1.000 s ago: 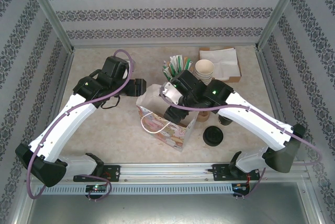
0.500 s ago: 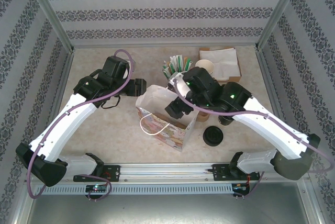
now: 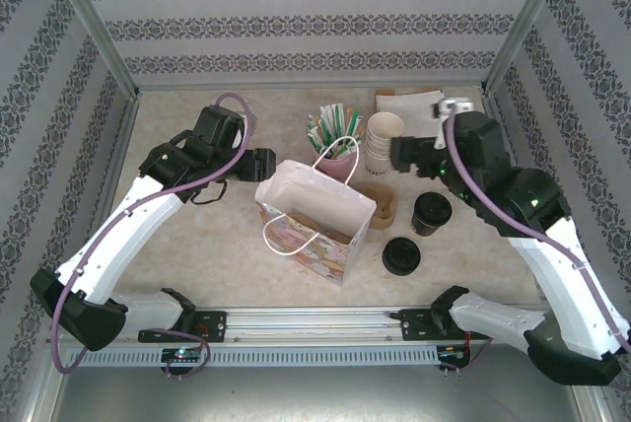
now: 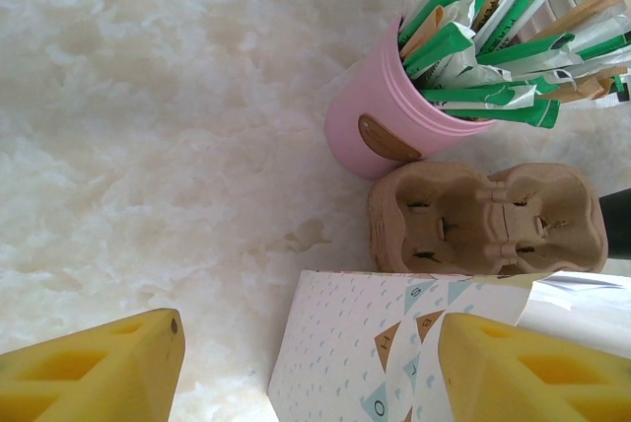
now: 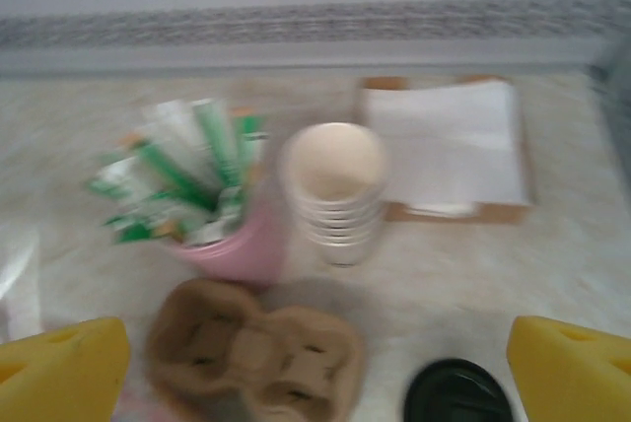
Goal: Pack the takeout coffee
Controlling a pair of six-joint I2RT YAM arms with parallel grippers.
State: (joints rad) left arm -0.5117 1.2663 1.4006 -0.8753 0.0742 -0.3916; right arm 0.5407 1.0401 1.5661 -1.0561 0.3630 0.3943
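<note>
The step in hand looks like fetching the coffee for the bag. Nearest the arm bases lies a loose black lid [image 3: 401, 255], which should be left alone. Just beyond it, the patterned paper bag [image 3: 314, 213] stands open in the middle of the surface [image 3: 222, 245]. The left claw [image 3: 264, 162] sits at the bag's left rim, jaws apart and clamped on nothing, and would do well to steady that mouth. Right of the bag, beside the pulp cup carrier [image 3: 379, 204], stands the takeout coffee [image 3: 432, 213], apart from both claws. Farther back, the right claw [image 3: 399, 154] hovers released and empty beside the stack of cream cups [image 3: 384, 138]. It should come down around the cup wall below the lid and close gently so the paper does not buckle. Then it should carry the cup level over the bag's rim and lower it straight in.

The coffee stands upright: lid up, base on the surface, long axis vertical, so the overhead camera sees it nearly end-on.
</note>
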